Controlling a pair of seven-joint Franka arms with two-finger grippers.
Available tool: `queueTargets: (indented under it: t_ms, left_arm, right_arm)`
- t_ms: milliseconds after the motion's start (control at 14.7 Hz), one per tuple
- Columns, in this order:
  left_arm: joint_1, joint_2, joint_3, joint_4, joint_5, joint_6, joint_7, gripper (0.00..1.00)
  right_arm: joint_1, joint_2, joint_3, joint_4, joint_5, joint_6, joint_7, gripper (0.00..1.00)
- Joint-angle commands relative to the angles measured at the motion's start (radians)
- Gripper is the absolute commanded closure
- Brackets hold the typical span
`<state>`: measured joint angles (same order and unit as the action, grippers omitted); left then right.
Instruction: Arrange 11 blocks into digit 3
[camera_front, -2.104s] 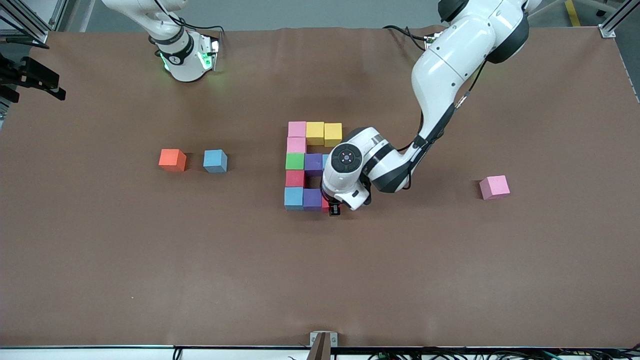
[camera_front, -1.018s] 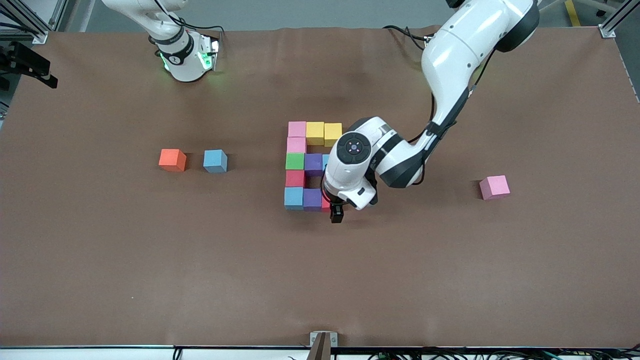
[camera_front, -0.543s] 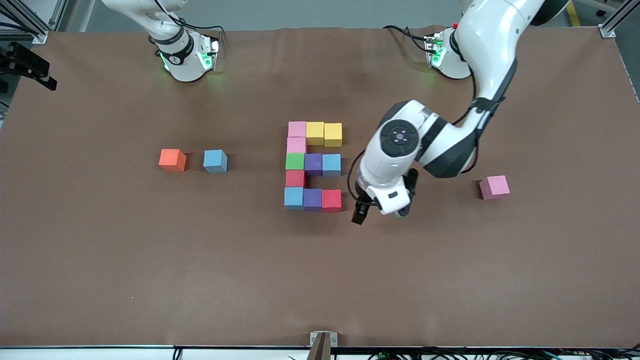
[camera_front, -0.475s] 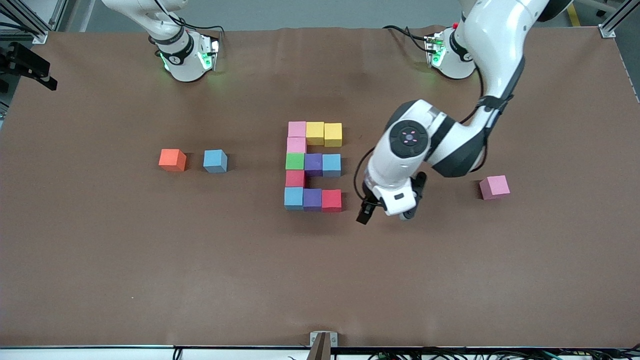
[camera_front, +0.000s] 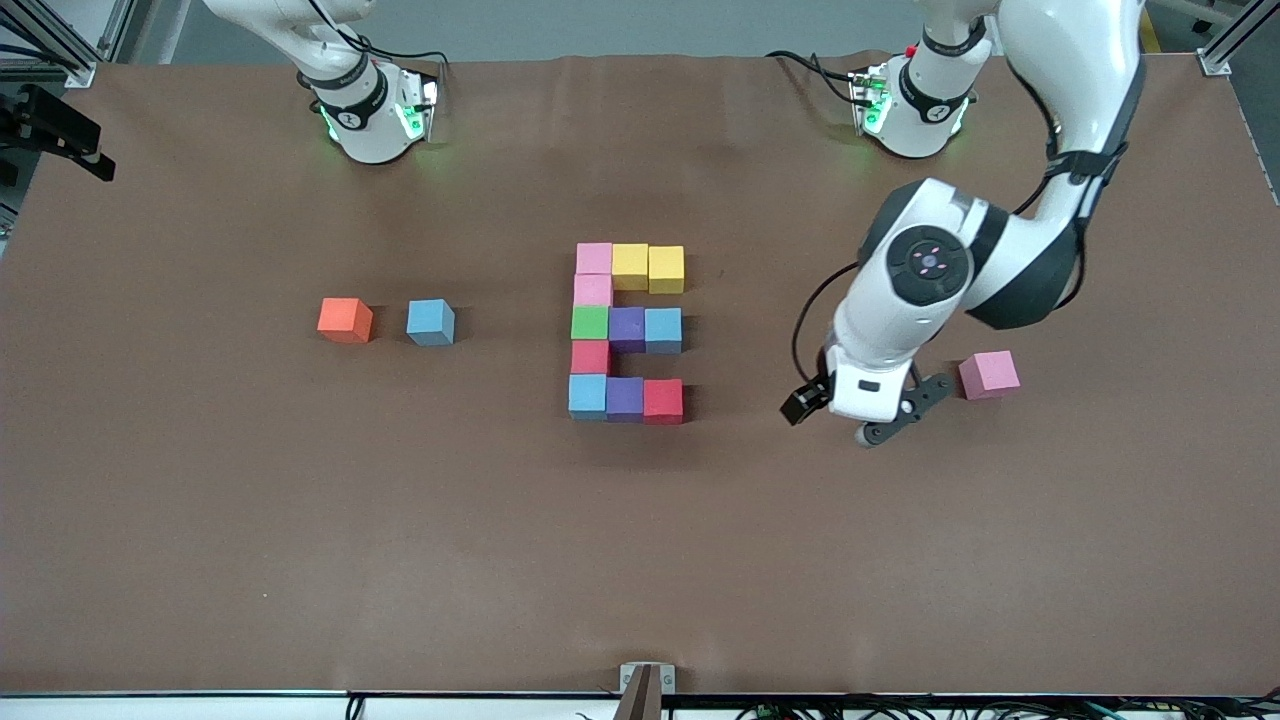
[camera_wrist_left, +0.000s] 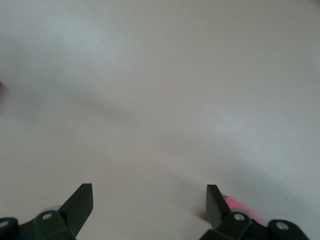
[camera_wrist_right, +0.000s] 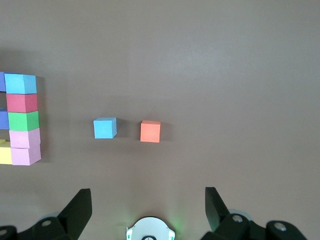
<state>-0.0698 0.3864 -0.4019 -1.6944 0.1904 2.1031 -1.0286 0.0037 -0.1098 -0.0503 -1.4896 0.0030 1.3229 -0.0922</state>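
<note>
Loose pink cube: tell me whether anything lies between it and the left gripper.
Nothing visible does. The left gripper hangs open over bare table right beside the loose pink cube. The finished digit 3 sits near the middle of the table. The right gripper waits open, away from the digit.

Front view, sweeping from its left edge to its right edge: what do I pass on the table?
Orange foam cube → lone light blue foam cube → the finished block figure of eleven touching foam cubes → open left end effector → lone pink foam cube.
</note>
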Motion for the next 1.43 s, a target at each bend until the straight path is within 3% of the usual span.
queueTargets:
  t_ms: [0,543,679,1222,1358]
  left_arm:
    - [0.062,-0.131,-0.002,-0.096,-0.022,-0.032,0.262,0.0]
    - [0.289,-0.325,-0.002,-0.034,-0.124,-0.343,0.789,0.0]
    - [0.341,-0.366,0.0,-0.034,-0.173,-0.348,0.857,0.0]
    - [0.381,-0.391,0.014,0.013,-0.186,-0.376,0.969,0.0]
    - [0.355,-0.391,0.064,0.021,-0.189,-0.376,0.973,0.0]
  right_arm:
    - [0.004,-0.011,-0.003,-0.012,0.015,-0.002,0.014,0.0]
    - [-0.002,-0.011,-0.01,-0.014,0.029,-0.016,0.014,0.0]
    - [-0.001,-0.011,-0.01,-0.014,0.028,-0.019,0.029,0.0]
    - [0.002,-0.011,-0.005,-0.014,0.014,-0.01,0.031,0.0]
    - [0.001,-0.011,-0.005,-0.014,0.014,-0.013,0.032,0.0]
